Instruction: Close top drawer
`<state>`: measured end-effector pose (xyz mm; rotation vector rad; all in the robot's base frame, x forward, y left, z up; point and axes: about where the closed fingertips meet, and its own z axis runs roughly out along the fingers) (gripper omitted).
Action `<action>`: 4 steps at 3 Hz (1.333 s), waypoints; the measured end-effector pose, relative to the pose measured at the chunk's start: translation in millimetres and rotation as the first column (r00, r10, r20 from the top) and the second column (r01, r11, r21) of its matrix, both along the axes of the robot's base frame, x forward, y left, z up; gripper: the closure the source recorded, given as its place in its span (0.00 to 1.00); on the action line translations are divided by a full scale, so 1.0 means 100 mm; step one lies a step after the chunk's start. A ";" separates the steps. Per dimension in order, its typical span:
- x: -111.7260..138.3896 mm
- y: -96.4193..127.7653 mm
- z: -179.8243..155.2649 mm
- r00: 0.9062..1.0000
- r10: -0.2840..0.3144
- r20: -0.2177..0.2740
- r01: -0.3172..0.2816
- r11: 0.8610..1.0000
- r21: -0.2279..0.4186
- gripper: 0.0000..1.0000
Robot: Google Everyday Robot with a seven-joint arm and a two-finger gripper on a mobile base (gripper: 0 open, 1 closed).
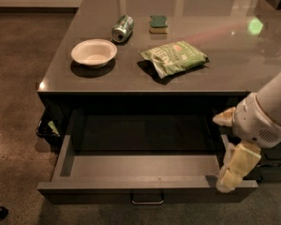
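The top drawer (145, 165) stands pulled far out from under the grey countertop. Its grey inner floor shows and holds nothing that I can see. Its flat dark grey front (145, 191) faces me, with a small silver bar handle (147, 200) at the centre. My gripper (234, 170), cream coloured on a white arm (267, 114), hangs at the drawer's right end. Its lower tip is at the right corner of the drawer front; whether it touches is unclear.
On the countertop (225, 46) lie a white bowl (94, 52), a green can on its side (122, 28), a green chip bag (174, 56) and a green-and-yellow sponge (158, 23). A neighbouring drawer stack (274, 165) is to the right. Brown floor (14, 102) lies to the left.
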<state>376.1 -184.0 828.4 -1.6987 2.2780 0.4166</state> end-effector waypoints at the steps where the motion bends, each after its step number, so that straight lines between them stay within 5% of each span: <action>1: -0.25 0.05 -0.25 0.999 0.004 -0.037 0.000 0.996 0.095 0.00; 4: -0.58 0.14 -0.56 0.996 -0.016 -0.086 0.030 0.985 0.170 0.00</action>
